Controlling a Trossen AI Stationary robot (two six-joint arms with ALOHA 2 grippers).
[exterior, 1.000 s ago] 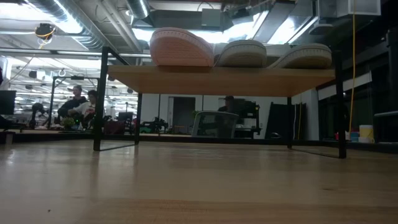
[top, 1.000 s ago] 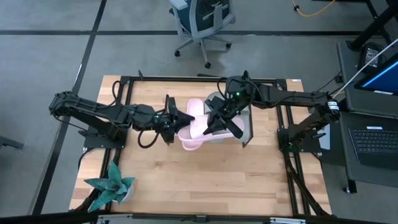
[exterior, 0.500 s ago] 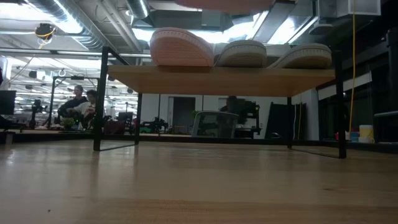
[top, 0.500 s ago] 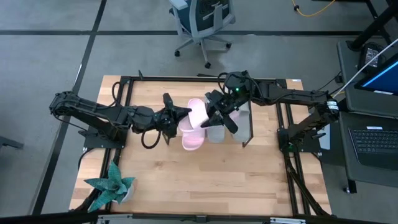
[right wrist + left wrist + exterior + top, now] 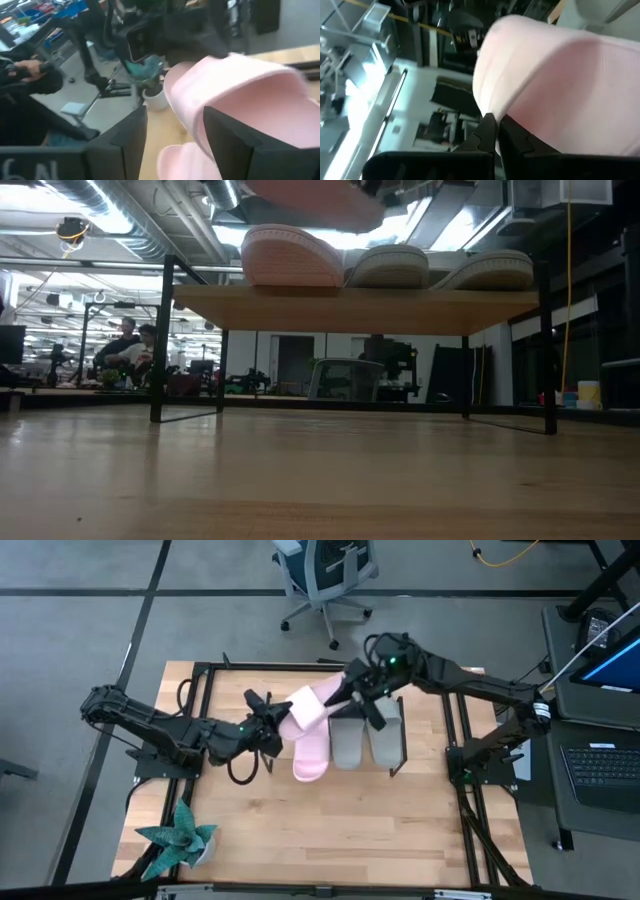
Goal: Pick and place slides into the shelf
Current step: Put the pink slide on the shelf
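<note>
Slides: we see one pink [image 5: 311, 748] and two grey-green [image 5: 366, 735] lying side by side on the shelf [image 5: 400, 745], the second pink [image 5: 304, 706] raised above them, pinched by our left gripper [image 5: 277, 718], right gripper [image 5: 350, 692] spread beside it.

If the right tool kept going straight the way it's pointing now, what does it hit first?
Most likely the raised pink slide: the right tool stands open with it just ahead between its fingers, while the left tool pinches its other edge. Depth is unclear.
</note>
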